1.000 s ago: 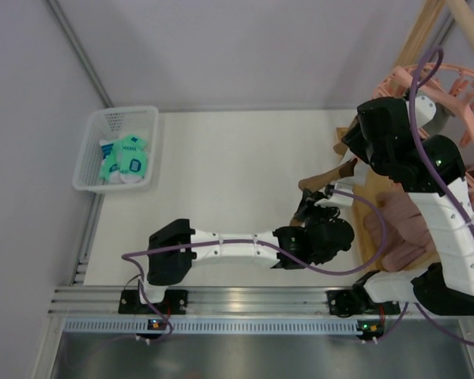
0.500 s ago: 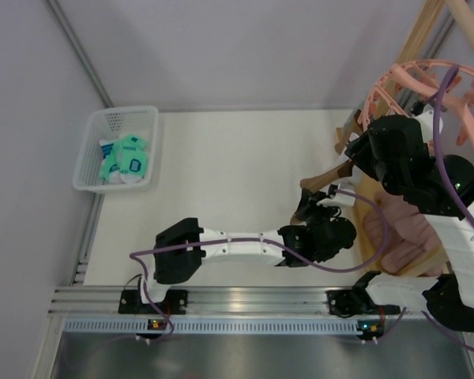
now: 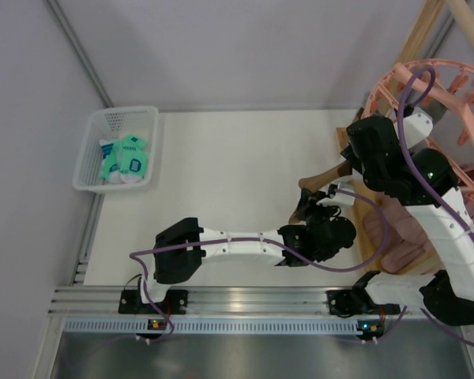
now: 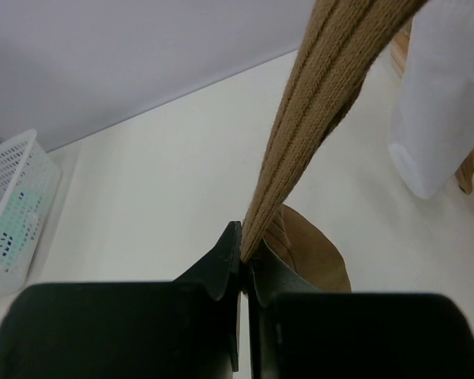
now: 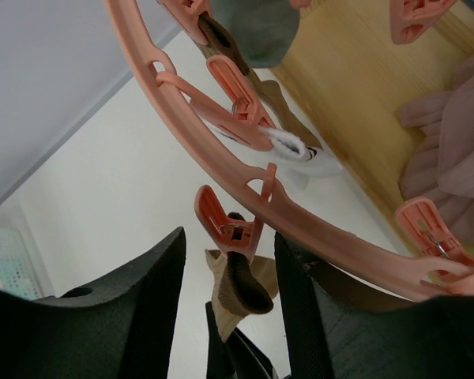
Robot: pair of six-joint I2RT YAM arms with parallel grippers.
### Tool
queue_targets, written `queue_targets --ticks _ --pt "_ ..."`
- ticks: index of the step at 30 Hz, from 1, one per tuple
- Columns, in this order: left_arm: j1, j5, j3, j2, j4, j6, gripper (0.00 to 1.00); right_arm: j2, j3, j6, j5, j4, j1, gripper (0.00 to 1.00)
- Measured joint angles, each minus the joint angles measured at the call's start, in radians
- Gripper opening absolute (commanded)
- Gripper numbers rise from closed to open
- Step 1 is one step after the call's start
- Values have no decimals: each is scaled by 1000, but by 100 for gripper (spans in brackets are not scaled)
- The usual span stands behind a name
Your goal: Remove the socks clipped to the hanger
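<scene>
A brown sock (image 4: 316,95) runs taut from my left gripper (image 4: 243,251), which is shut on its lower end, up to a salmon clip (image 5: 221,221) on the pink hanger (image 5: 182,103). In the top view the left gripper (image 3: 306,207) sits low beside the hanger (image 3: 395,83). My right gripper (image 5: 229,276) is open. Its two fingers stand either side of that clip and the sock's cuff (image 5: 249,288), with a gap on each side. A white sock (image 5: 292,146) with dark stripes hangs from a neighbouring clip.
A white basket (image 3: 91,154) at the far left holds mint-green socks (image 3: 125,158). A wooden frame (image 3: 423,31) carries the hanger at the right. Pink cloth (image 3: 403,229) lies on the frame's wooden base. More clips (image 5: 426,229) dangle from the ring.
The right arm swung out to the right and came back left toward the ring's near edge, and the hanger swayed with it. The left arm slid slightly right, still gripping the brown sock.
</scene>
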Motion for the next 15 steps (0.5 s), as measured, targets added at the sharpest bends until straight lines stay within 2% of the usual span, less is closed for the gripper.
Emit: queue_targets --ticks 15 --pt "0 0 -2 0 0 0 0 50 24 21 90 2 -9 47"
